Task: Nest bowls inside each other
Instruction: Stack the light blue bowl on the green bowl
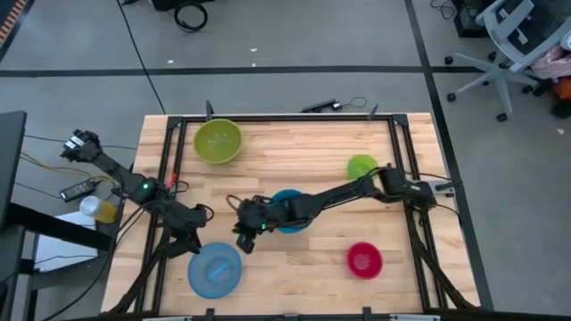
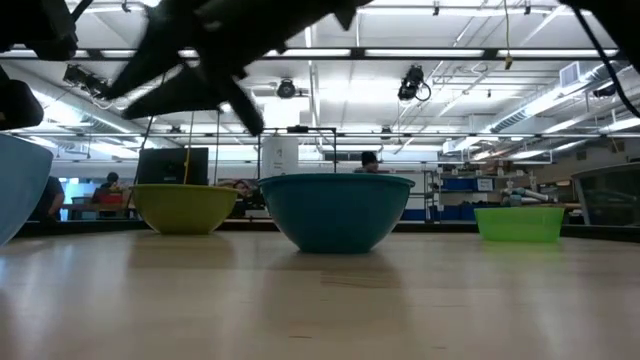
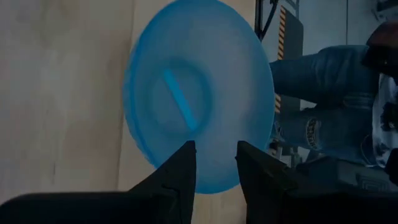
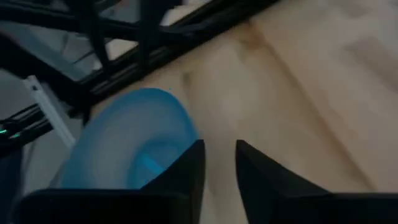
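Looking down, only the high view shows the red-pink bowl [image 1: 364,259] lower right; both wrist views show slightly parted, empty fingers [image 3: 186,163] near the light blue bowl [image 1: 215,269].

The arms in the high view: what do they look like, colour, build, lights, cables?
Both arms are dark, slim and jointed. The left arm and the right arm each show a small green light. Black cables trail near them. Each wrist view shows two dark, tapered fingers.
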